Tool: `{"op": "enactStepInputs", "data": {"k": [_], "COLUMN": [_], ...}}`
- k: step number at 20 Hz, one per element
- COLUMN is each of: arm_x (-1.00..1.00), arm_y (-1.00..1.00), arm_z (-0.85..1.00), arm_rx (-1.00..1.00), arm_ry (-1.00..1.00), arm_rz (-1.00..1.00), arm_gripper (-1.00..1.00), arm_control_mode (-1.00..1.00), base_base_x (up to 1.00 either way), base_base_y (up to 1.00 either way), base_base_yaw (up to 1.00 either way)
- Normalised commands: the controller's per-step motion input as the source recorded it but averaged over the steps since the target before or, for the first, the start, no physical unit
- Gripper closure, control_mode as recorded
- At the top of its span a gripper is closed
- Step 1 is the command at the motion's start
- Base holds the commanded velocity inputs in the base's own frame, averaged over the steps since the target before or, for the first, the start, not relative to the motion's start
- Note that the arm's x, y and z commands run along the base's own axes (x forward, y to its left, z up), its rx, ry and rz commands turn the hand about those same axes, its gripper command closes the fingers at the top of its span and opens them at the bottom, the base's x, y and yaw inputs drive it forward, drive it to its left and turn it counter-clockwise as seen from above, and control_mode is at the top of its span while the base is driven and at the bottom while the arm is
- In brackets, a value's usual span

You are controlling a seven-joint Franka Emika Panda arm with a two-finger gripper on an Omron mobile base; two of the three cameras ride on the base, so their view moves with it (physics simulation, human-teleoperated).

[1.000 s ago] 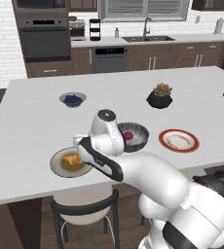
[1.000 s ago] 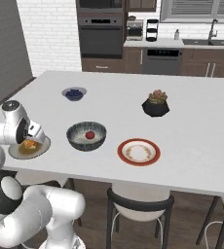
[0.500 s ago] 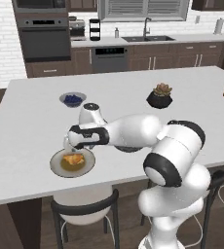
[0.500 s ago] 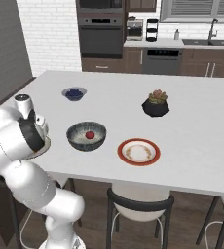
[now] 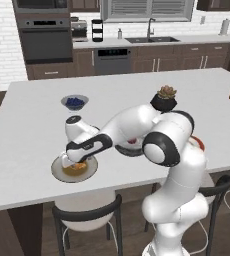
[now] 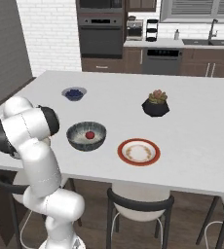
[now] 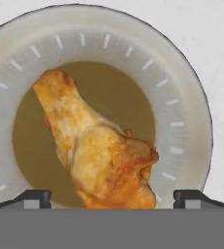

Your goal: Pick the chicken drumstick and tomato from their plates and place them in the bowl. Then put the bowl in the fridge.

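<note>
A: Where does the arm stand against half a second ago?

B: It has dropped lower. The jaws (image 5: pixel 68 161) now sit right over the grey-rimmed plate (image 5: pixel 57 170) near the front left edge of the desk (image 5: pixel 32 125), where before the hand hung a little above it. In the hand view the two dark tips stand wide apart at the bottom corners, one on each side of the chicken drumstick (image 7: pixel 97 148), so the jaws are apart and hold nothing.

A: And the drumstick itself?

B: It has not moved. It lies on the yellowish centre of that plate (image 7: pixel 182 112), narrow end toward the upper left of the hand view, thick end down between the tips. From the left base view a bit of golden-orange (image 5: pixel 76 168) shows under the hand.

A: The rest of the task's things?

B: The tomato (image 6: pixel 89 134) rests inside the bowl (image 6: pixel 75 138), as it did a second ago. The bowl stands toward the front edge of the desk, and the orange-red-rimmed plate (image 6: pixel 139 152) lies just beside it on the right. The small bowl of blue berries (image 6: pixel 74 93) and the potted succulent (image 6: pixel 156 103) stand farther back, unchanged.
</note>
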Motion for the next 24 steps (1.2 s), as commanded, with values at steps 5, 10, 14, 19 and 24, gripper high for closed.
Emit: {"op": "enactStepInputs", "data": {"k": [5, 10, 14, 19, 24], "arm_x": [0.14, 0.17, -0.12, -0.49, -0.01], "arm_y": [0.00, 0.00, -0.11, -0.57, -0.93], "arm_z": [-0.44, -0.29, -0.01, 0.50, 0.91], "arm_rx": [-0.08, -0.06, 0.00, 0.06, 0.12], "arm_ry": [0.00, -0.02, -0.02, -0.17, -0.23], "arm_rz": [0.14, 0.11, 0.00, -0.03, -0.16], "arm_gripper": [-1.00, 1.00, 1.00, 1.00, 1.00], "arm_control_mode": [-1.00, -1.00, -1.00, -1.00, -1.00], "base_base_x": [0.00, 0.00, 0.00, 0.00, 0.00], "base_base_y": [0.00, 0.00, 0.00, 0.00, 0.00], "base_base_yaw": [0.00, 0.00, 0.00, 0.00, 0.00]}}
